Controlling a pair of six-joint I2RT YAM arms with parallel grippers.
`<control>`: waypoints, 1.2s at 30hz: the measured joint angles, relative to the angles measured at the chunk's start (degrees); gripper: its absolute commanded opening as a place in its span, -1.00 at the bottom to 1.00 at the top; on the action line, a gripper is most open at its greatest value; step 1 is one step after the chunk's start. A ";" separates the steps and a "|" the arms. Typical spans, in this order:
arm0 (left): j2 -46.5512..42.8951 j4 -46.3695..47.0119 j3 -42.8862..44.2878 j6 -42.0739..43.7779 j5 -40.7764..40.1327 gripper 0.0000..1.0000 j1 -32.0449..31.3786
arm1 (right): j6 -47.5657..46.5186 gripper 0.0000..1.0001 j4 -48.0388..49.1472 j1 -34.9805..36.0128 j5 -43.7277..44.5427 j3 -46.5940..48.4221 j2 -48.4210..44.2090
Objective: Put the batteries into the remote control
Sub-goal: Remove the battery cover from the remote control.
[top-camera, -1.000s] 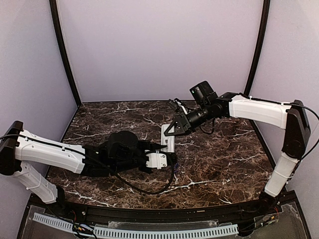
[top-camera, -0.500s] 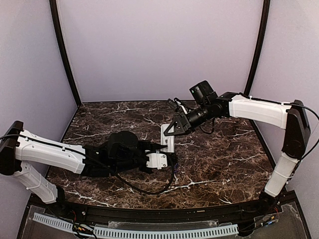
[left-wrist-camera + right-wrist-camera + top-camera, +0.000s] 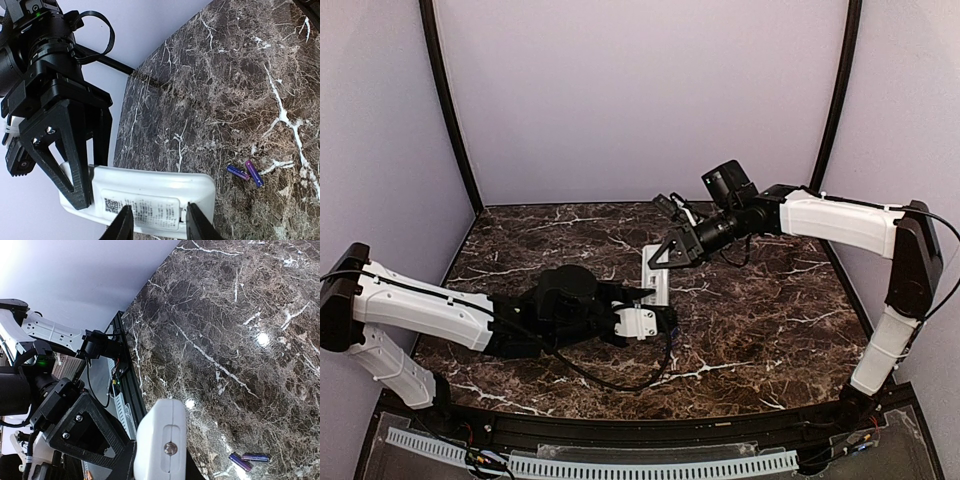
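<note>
Nearest you, your left gripper (image 3: 159, 216) had its fingers parted a moderate way, with the tips over the printed face of the remote control (image 3: 150, 192), close to its near end. From these views you could not tell whether they pinched anything.

Just past the remote's near end, the batteries (image 3: 237, 172) lay on the bare marble table (image 3: 225, 75). They were two slim bluish-purple cylinders, angled to each other in a loose V with their ends close together. They were near the remote but apart from it and from both grippers, and from overhead they were too small to pick out. That put them on your left gripper's side, so the left arm looked the better one to fetch them, closing across a cylinder's long axis.

The remote was a white oblong with its long axis running away from you and its printed label facing up. Whether the bay stood open was unclear.

At the far end, your right gripper (image 3: 92, 185) had its jaws closed across the remote's thickness, holding it.
</note>
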 measured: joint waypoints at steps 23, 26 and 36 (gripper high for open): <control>-1.53 6.10 -2.84 2.54 -1.07 -0.33 -0.33 | 2.99 -1.00 1.07 -1.51 -1.33 0.00 0.42; -2.16 6.14 -2.95 2.56 -1.05 -0.33 -0.33 | 3.02 -1.00 1.07 -1.75 -1.29 0.00 0.66; -2.49 6.75 -3.74 2.56 -1.57 -0.33 -0.33 | 4.13 -1.00 1.40 -2.40 -2.60 -0.13 1.07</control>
